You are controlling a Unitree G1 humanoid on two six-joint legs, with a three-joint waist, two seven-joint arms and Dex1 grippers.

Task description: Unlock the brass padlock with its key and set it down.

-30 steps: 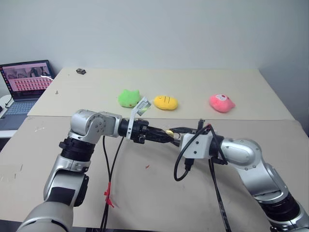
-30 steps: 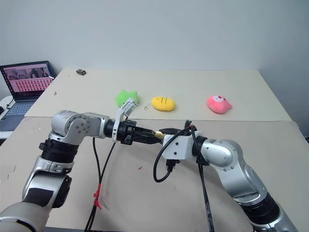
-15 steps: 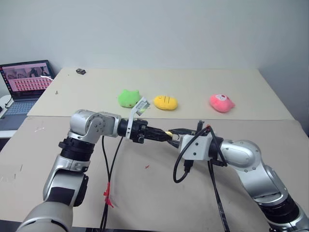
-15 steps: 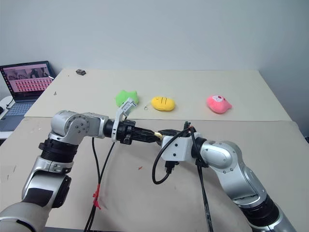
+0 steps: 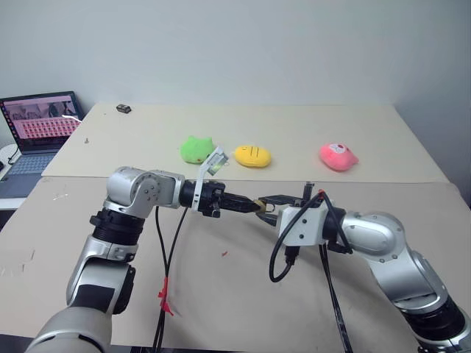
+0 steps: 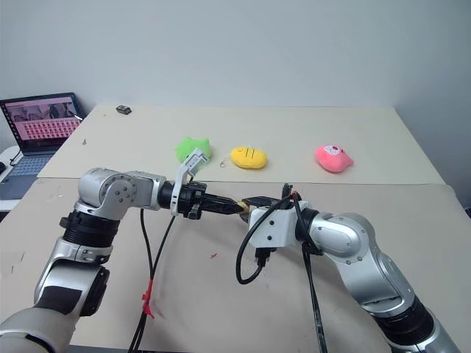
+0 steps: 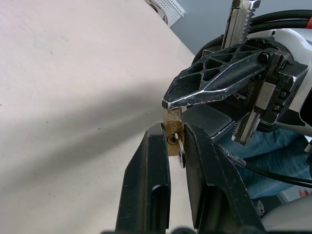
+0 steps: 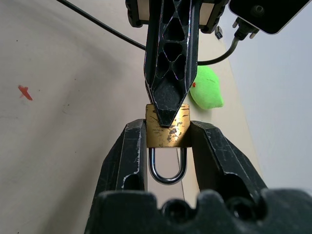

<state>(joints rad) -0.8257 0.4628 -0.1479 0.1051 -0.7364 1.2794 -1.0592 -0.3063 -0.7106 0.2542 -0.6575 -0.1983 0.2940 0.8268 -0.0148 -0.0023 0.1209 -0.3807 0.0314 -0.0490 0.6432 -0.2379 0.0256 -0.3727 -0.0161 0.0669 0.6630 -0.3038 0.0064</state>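
A laptop is seen at the far left, beside the table. On the table, a green plush toy, a yellow plush toy and a pink plush toy are laid well apart from the work. Above the near surface, the left gripper is closed about the padlock's body, with the key loose between its fingers and seated in the keyway, presumably so that it can be turned. The brass padlock is clamped in mid-air by its body between the fingers of the right gripper, shackle toward the wrist, so the keyway is presented to the left gripper. The shackle appears closed.
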